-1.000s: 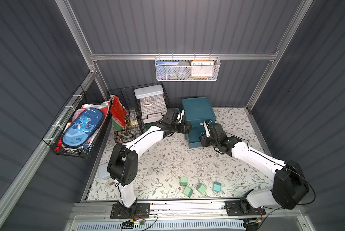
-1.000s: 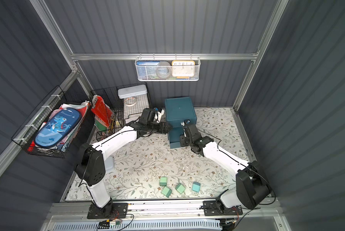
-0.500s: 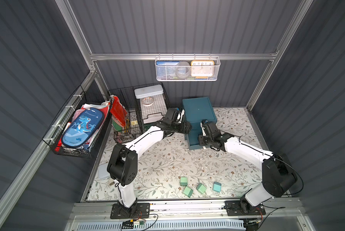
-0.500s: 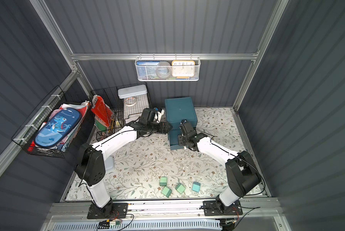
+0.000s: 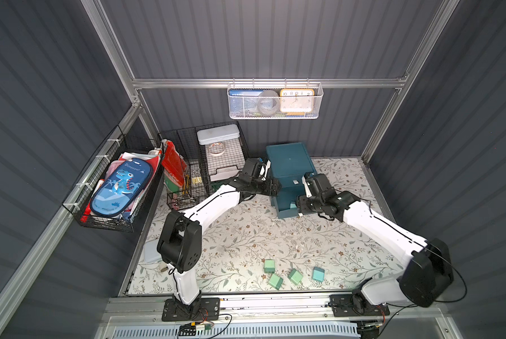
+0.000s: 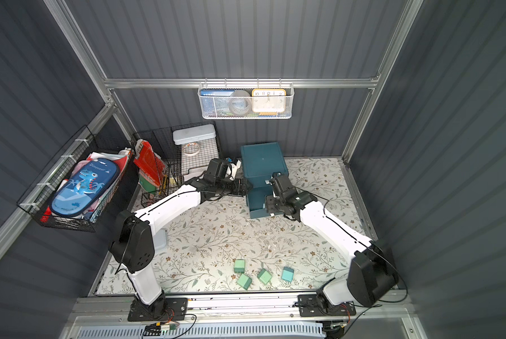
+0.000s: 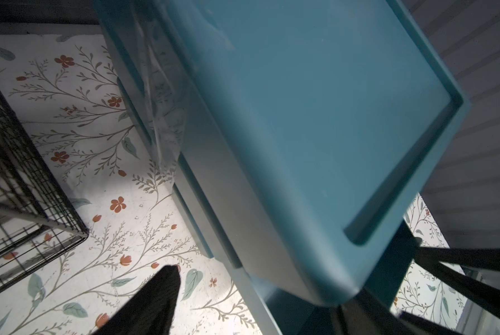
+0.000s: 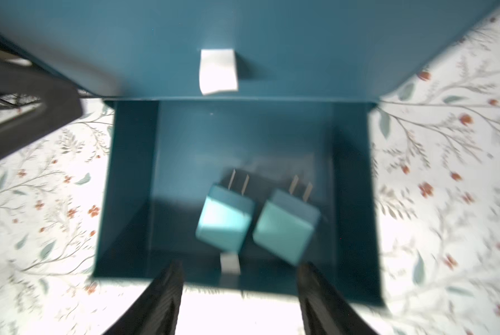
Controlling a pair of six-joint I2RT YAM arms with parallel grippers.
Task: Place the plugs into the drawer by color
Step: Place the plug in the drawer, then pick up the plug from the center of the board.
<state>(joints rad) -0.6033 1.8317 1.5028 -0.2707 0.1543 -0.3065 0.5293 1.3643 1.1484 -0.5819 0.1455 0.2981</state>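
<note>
Dark grey ribbed walls (image 5: 275, 38) close the cell in on the left, far and right sides, and they stand in dim shade. Pale aluminium posts and a far rail (image 5: 187, 83) frame them. A white mesh basket (image 5: 275, 110) hangs from that rail. The desk (image 5: 246, 234) wears a pale floral cover and is brightly lit. A black wire basket (image 5: 105, 224) is fixed to the left wall, and more black wire baskets (image 5: 184, 202) stand at the far left of the desk.

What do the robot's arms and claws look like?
The left arm and right arm are smooth white tubes with chunky black joints and thin black cables running along them. The left claw and right claw are black, each with two pointed fingers.
</note>
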